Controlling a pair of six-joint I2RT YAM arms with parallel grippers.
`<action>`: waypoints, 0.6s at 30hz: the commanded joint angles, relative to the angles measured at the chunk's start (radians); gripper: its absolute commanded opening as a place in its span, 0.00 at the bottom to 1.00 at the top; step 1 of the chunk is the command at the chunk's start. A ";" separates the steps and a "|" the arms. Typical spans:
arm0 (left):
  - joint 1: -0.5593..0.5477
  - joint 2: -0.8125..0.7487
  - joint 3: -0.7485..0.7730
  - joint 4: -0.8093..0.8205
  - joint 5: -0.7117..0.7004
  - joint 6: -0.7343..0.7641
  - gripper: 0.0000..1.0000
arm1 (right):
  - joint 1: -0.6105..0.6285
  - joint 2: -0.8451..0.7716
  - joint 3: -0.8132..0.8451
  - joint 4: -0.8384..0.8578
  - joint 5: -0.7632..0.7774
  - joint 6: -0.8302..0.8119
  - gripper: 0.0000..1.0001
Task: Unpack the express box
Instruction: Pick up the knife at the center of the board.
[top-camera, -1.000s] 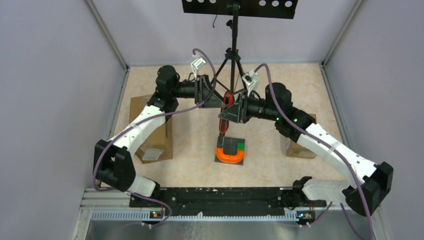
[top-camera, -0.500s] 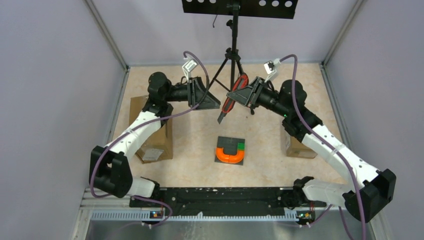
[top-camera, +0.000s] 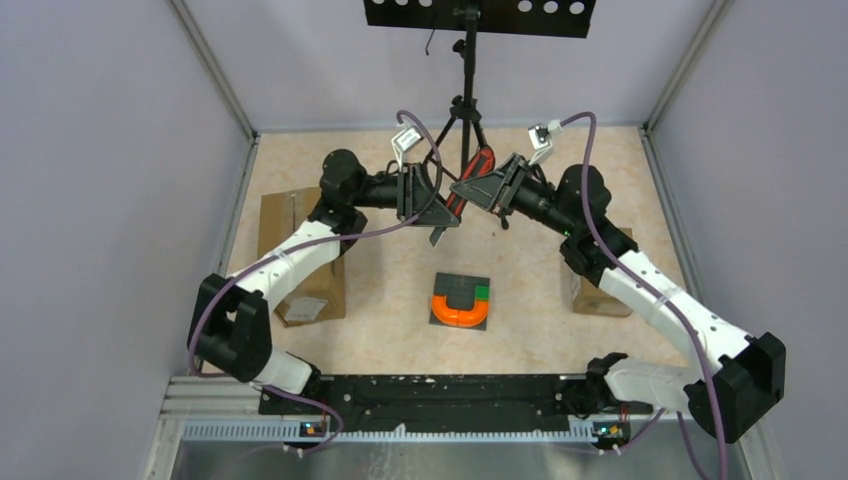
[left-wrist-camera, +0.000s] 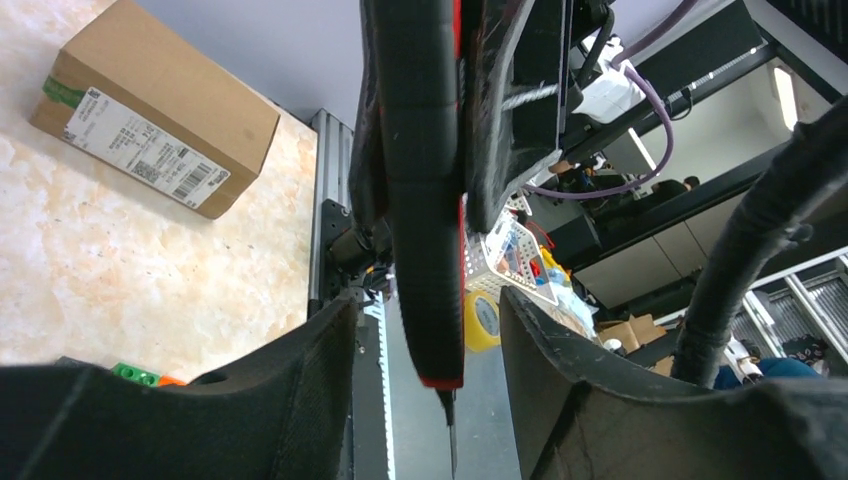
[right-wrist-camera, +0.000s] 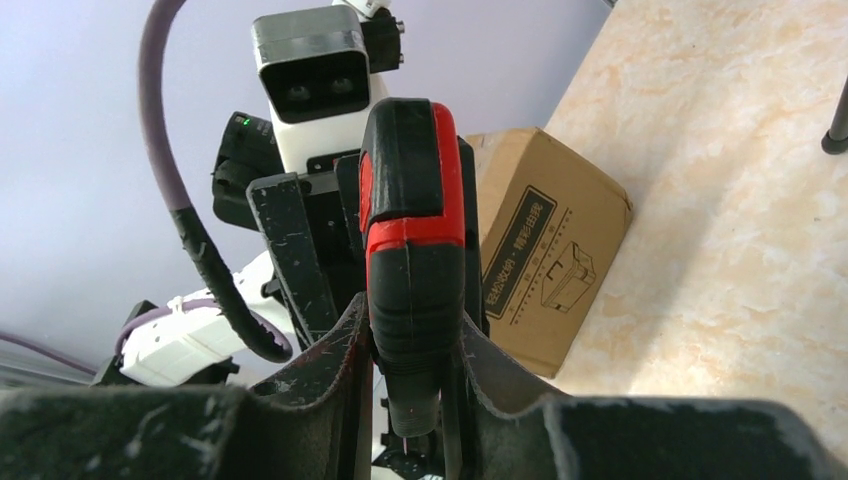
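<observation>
A red and black utility knife (top-camera: 462, 195) hangs in the air above the table's middle, blade end down and to the left. My right gripper (top-camera: 485, 190) is shut on its handle; the right wrist view shows the knife (right-wrist-camera: 412, 250) pinched between both fingers of that gripper (right-wrist-camera: 410, 335). My left gripper (top-camera: 437, 212) is open around the knife's blade end. In the left wrist view the knife (left-wrist-camera: 425, 200) stands between the fingers (left-wrist-camera: 300, 380) with a gap on each side. One cardboard box (top-camera: 300, 262) with a label lies at the left, another box (top-camera: 598, 288) at the right.
A grey pad with an orange U-shaped holder and a green block (top-camera: 461, 300) sits on the table below the knife. A black tripod (top-camera: 465, 110) stands at the back centre. Grey walls close in both sides.
The right gripper carried the knife further up and back. The left gripper swung back right to the knife's blade end, its jaws narrowing around it.
</observation>
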 joint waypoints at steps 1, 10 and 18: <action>-0.007 0.017 0.042 0.132 -0.021 -0.069 0.55 | 0.006 0.002 -0.008 0.085 -0.011 0.013 0.00; -0.008 0.040 0.038 0.111 -0.013 -0.069 0.00 | 0.016 0.005 0.015 0.018 0.002 -0.065 0.32; -0.010 0.018 0.051 0.027 0.032 0.015 0.00 | 0.005 0.013 0.063 -0.020 -0.030 -0.110 0.64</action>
